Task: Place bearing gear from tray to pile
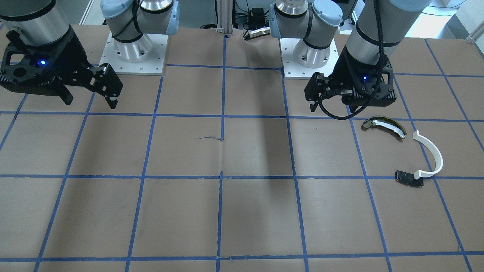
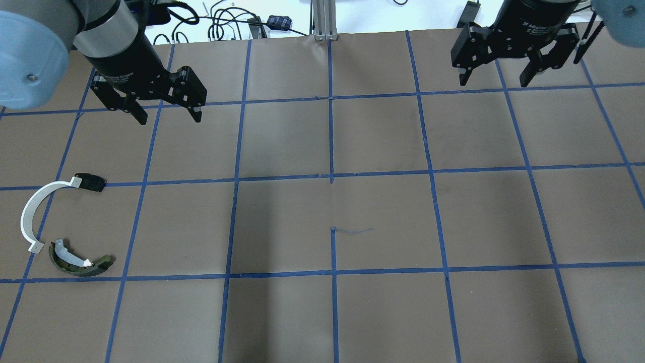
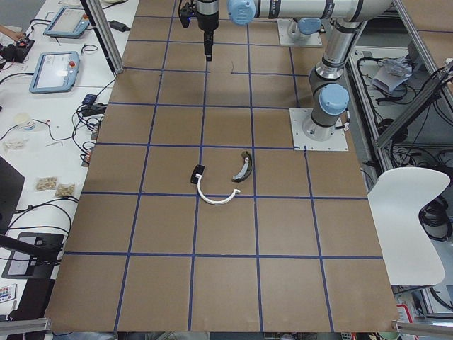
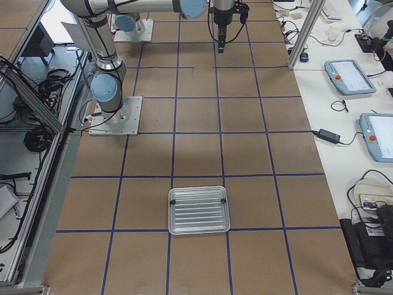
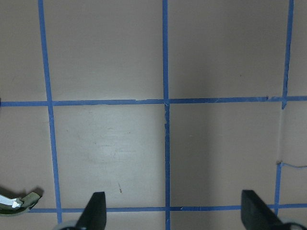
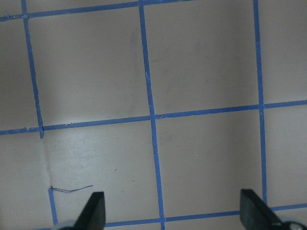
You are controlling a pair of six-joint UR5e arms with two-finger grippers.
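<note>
The pile lies on the brown table: a white curved arc strip [image 1: 431,153] [image 2: 31,212], an olive-and-white curved piece [image 1: 383,125] [image 2: 78,262] and a flat black bracket [image 1: 408,178] [image 2: 90,181]. It also shows in the exterior left view [image 3: 219,180]. A silver ribbed tray [image 4: 199,210] shows only in the exterior right view. No bearing gear can be made out in it, only two small dark spots at its far corners. My left gripper [image 2: 169,118] [image 1: 332,109] [image 5: 175,213] hangs open and empty above the table beside the pile. My right gripper [image 2: 495,81] [image 1: 91,104] [image 6: 173,213] is open and empty.
The table carries a grid of blue tape. The two arm bases [image 1: 132,56] [image 1: 310,56] stand at the robot's edge. A side bench with tablets [image 4: 350,77] runs along the far edge. A white chair [image 3: 410,212] stands by the robot's edge of the table.
</note>
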